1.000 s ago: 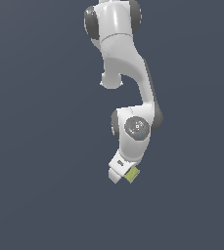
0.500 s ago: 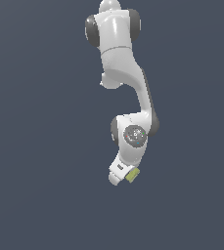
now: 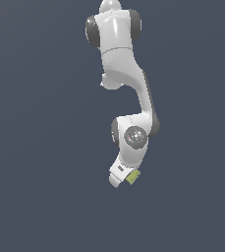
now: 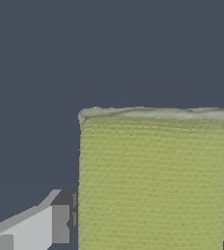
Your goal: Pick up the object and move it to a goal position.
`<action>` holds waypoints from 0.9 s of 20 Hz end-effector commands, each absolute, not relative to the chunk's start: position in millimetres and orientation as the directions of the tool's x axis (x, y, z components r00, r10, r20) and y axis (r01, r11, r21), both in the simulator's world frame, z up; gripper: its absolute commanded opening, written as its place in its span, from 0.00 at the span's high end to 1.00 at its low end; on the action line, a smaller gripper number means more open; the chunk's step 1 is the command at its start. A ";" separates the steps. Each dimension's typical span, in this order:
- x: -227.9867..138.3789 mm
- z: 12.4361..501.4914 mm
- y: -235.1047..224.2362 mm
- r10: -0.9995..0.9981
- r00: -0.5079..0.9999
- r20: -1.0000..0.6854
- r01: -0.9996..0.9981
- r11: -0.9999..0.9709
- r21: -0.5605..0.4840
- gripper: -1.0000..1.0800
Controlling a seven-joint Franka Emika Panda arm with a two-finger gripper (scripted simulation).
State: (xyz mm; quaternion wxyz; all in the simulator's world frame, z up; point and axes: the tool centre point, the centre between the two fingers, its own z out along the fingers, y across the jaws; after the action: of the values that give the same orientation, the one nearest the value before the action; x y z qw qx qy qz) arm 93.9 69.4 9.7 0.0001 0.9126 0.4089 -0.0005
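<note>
Your gripper (image 3: 128, 178) is clamping the block (image 3: 132, 176), which is sitting between its fingers at the low end of the arm (image 3: 125, 88). In the wrist view the block (image 4: 155, 180) is filling much of the picture: a yellow-green slab with a fine ridged weave on its face and a paler, greyish edge along the far end. You are seeing one grey-and-white finger (image 4: 40, 227) pressing up against one side of it, and a sliver of the other finger at the opposite side, at the picture's edge. The block is reaching out well past the fingertips.

In the exterior view the block is showing as a small yellow-green patch poking out from the white hand, on the exterior view's right side of it. The hand is tilting down toward the exterior view's left. Above it the wrist joint is showing its round grey cap, and the rest of the arm is rising in a bend to the base at the top of the picture.

Everything around is plain dark grey-blue, so you cannot tell whether the block is touching any surface.
</note>
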 end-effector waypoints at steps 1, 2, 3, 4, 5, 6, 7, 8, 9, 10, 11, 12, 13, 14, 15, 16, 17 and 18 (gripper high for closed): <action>94.1 9.8 69.8 0.747 0.665 0.000 0.747 -0.665 0.000 1.00; 93.8 9.7 69.6 0.746 0.665 -0.001 0.746 -0.665 0.000 1.00; 93.7 9.8 69.6 0.746 0.665 -0.001 0.746 -0.665 0.000 1.00; 93.4 10.1 69.8 0.746 0.665 -0.001 0.746 -0.665 0.000 1.00; 92.9 10.5 70.1 0.746 0.665 -0.001 0.746 -0.665 0.000 1.00; 92.1 11.2 70.6 0.746 0.665 -0.001 0.746 -0.665 0.000 1.00; 91.2 12.0 71.1 0.746 0.665 -0.001 0.746 -0.665 0.000 1.00; 90.1 13.1 71.8 0.746 0.665 -0.001 0.746 -0.665 0.000 1.00; 88.7 14.4 72.6 0.746 0.665 -0.001 0.746 -0.665 0.000 1.00; 87.1 15.8 73.6 0.746 0.665 -0.001 0.746 -0.665 0.000 1.00; 85.3 17.5 74.7 0.746 0.665 -0.001 0.746 -0.665 0.000 1.00; 83.2 19.4 76.0 0.746 0.665 -0.001 0.746 -0.665 0.000 1.00; 80.9 21.5 77.4 0.746 0.665 -0.001 0.746 -0.665 0.000 1.00; 78.3 23.9 78.9 0.746 0.665 -0.001 0.746 -0.665 0.000 1.00; 75.4 26.6 80.7 0.746 0.665 -0.001 0.746 -0.665 0.000 1.00; 72.3 29.5 82.6 0.746 0.665 -0.001 0.746 -0.665 0.000 1.00; 68.9 32.6 84.7 0.746 0.665 -0.001 0.746 -0.665 0.000 1.00; 65.1 36.1 87.0 0.746 0.665 -0.001 0.746 -0.665 0.000 1.00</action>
State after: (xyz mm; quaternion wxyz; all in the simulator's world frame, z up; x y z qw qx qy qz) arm 69.7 83.5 30.1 -0.0002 0.9126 0.4088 -0.0016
